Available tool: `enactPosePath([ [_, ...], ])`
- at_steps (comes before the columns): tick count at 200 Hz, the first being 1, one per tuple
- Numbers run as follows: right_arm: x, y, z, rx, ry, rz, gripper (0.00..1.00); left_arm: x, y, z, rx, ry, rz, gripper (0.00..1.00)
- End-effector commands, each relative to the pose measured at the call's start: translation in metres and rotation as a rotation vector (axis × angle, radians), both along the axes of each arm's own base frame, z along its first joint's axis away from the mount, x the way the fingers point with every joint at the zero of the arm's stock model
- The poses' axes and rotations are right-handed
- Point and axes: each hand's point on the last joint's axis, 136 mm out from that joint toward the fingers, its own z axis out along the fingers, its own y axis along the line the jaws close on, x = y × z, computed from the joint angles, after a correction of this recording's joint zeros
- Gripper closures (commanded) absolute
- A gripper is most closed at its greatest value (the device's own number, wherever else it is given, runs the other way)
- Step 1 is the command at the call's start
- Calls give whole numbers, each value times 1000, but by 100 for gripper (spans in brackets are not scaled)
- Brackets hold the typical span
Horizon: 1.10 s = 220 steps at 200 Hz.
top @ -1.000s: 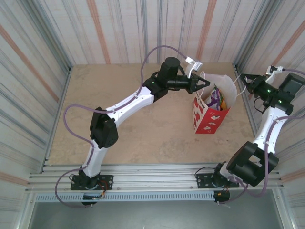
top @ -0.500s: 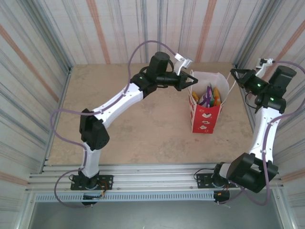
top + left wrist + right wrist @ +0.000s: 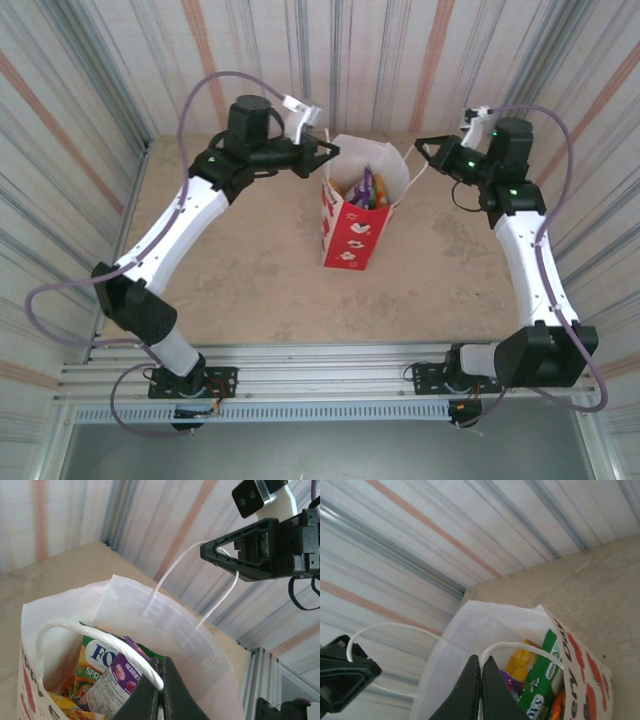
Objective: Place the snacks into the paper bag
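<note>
Left claw (image 3: pixel 161 672) pinched on one cord handle (image 3: pixel 85 630), right claw (image 3: pixel 481 667) pinching the other handle (image 3: pixel 520 647) — bag (image 3: pixel 350 235) between them, snacks (image 3: pixel 105 665) inside, just below the claws. Packing looks finished — next I'd guess both let go, keeping it upright.

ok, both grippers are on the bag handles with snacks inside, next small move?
Probably ease down and open both: the snacks already sit inside the paper bag, upright mid-table, while the left gripper and right gripper each pinch one of its cord handles.
</note>
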Motion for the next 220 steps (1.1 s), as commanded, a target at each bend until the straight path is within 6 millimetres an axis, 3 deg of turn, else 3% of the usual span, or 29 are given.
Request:
enactPosePath([
  [1, 9, 15, 41, -24, -154, -27, 100, -13, 30, 27, -12, -95, 25, 100],
  [27, 12, 44, 30, -32, -144, 22, 100, -13, 60, 10, 22, -78, 88, 100],
  [50, 10, 69, 5, -45, -95, 78, 100, -18, 76, -9, 44, -44, 131, 99],
  [58, 9, 75, -5, -47, -79, 91, 96, -20, 79, -17, 51, -32, 143, 92],
  [73, 7, 78, -16, -53, -58, 96, 79, -24, 84, -26, 62, -11, 158, 76],
  [91, 3, 72, -11, -84, -75, 74, 59, -27, 89, -28, 74, 3, 184, 54],
  [119, -10, 49, 0, -157, -84, 16, 44, -31, 104, -23, 103, 19, 248, 35],
  [152, -31, 2, -3, -214, -72, -102, 34, -34, 141, -26, 137, 61, 404, 22],
  [182, -49, -47, -38, -275, -4, -232, 20, -44, 194, -46, 184, 57, 602, 11],
  [190, -52, -58, -51, -294, 11, -266, 0, -46, 210, -53, 196, 45, 668, 7],
  [200, -55, -69, -72, -318, 36, -301, 1, -47, 231, -64, 212, 27, 755, 2],
  [220, -59, -88, -111, -367, 56, -362, 1, -49, 268, -90, 255, -12, 894, 1],
])
